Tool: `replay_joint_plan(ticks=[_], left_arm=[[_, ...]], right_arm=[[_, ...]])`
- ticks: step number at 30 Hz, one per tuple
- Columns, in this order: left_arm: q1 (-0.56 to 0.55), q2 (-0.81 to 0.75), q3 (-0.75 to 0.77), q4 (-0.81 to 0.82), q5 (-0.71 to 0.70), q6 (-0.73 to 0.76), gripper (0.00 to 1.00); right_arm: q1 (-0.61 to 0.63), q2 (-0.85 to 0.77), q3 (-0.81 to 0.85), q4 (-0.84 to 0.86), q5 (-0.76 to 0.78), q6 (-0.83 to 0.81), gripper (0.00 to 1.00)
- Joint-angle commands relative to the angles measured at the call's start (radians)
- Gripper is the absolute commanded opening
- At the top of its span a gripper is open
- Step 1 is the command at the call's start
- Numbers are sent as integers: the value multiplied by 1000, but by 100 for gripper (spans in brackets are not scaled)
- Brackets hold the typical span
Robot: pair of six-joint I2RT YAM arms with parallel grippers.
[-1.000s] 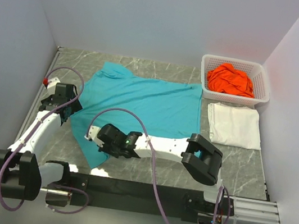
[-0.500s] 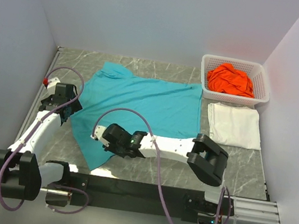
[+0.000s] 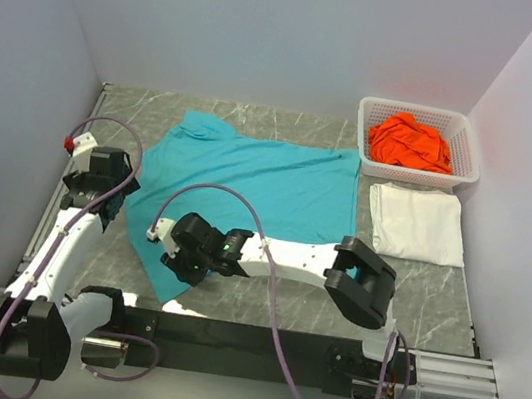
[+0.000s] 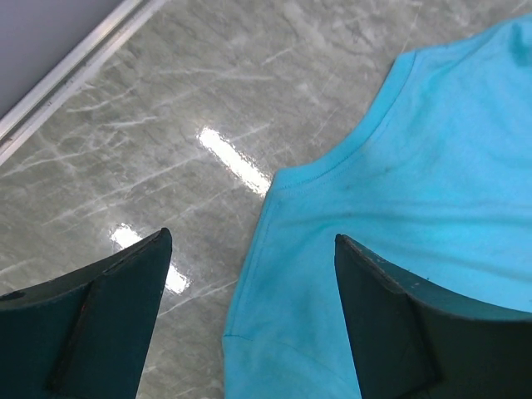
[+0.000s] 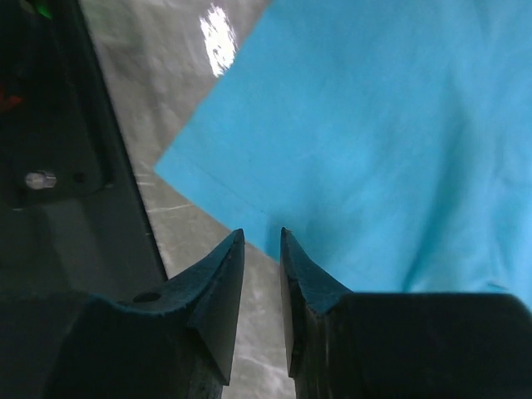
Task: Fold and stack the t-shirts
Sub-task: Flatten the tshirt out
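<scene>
The teal t-shirt (image 3: pixel 258 183) lies spread flat on the grey marble table, its collar to the left. My left gripper (image 3: pixel 107 197) is open wide above the edge of its left sleeve (image 4: pixel 366 216), with nothing between the fingers (image 4: pixel 251 235). My right gripper (image 3: pixel 177 260) is at the shirt's near-left hem corner (image 5: pixel 357 125). Its jaws stand only a narrow gap apart (image 5: pixel 262 232), with the hem edge just past the tips and no cloth held. The white t-shirt (image 3: pixel 414 223) lies folded at the right. The orange t-shirt (image 3: pixel 412 142) is bunched in the basket.
The white lattice basket (image 3: pixel 422 110) stands at the back right corner, just behind the folded white shirt. Walls close in the table on the left, back and right. The black arm rail (image 3: pixel 244 338) runs along the near edge.
My right gripper has moved left, to the shirt's near-left corner. My left gripper has drawn back a little to the left. The shirts have not moved.
</scene>
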State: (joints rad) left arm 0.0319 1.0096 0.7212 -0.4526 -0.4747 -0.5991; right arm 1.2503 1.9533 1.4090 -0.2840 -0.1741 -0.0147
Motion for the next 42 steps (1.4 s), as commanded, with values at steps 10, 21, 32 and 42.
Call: replay_joint_plan(ticks=[10,21,32,42], left_arm=[[11,-164,-32,55,-104,-51,83],[11,-157,-28,55,-99,-42,83],[13,-155,-35,61,-70,-31,83],[-3,-39,-6,37,208,-24,86]], right_arm=[[43,148,111,-43,93,-96,29],[129,237,220,-176,6,-156,29],[144,159,297,-149,13,-88,30],[-49,-164,20,-178,266,128,37]])
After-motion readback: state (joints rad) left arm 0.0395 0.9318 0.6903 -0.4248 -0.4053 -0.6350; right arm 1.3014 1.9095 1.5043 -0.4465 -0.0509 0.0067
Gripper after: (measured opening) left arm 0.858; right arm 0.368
